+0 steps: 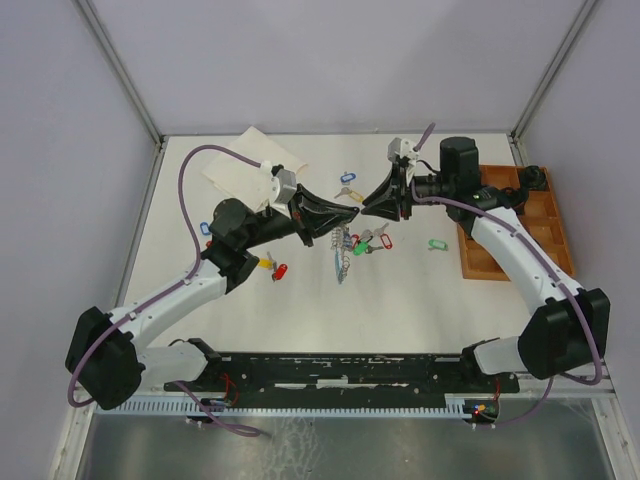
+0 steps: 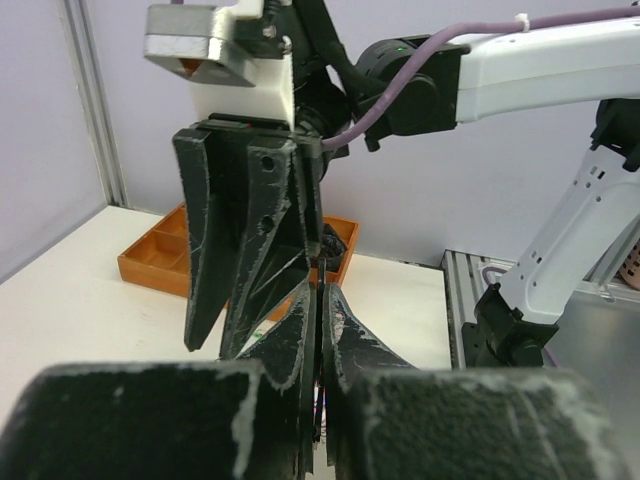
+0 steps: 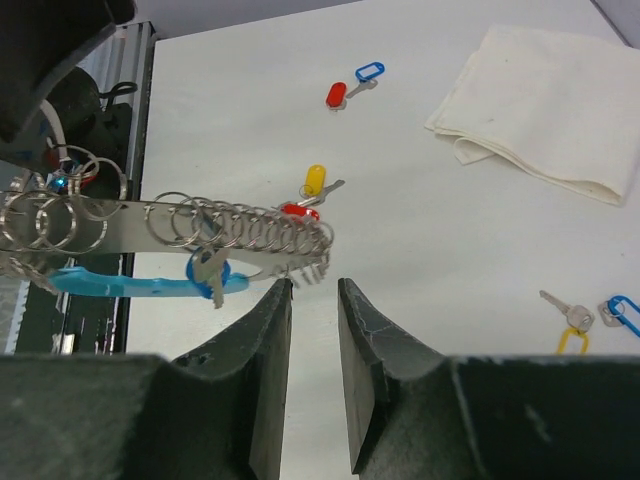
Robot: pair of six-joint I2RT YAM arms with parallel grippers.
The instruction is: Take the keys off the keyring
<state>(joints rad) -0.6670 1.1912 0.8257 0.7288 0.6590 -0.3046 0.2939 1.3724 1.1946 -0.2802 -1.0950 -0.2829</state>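
Silvery keyring (image 3: pixel 200 232), small rings strung along it, light-blue band beneath, one key (image 3: pixel 209 272) dangling; raised above table (image 3: pixel 450 250) between arms. Left gripper (image 2: pixel 320 305) clamped on keyring; right gripper (image 3: pixel 314 292) jaws apart beside its end.

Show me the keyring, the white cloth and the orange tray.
keyring (image 3: pixel 140 286): right wrist view, on its light-blue band.
white cloth (image 3: pixel 545 100): right wrist view, its middle.
orange tray (image 1: pixel 486 262): top external view, floor of its near corner.

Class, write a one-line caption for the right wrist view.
Right gripper, jaws slightly apart, faces the raised keyring; loose keys and cloth beyond.
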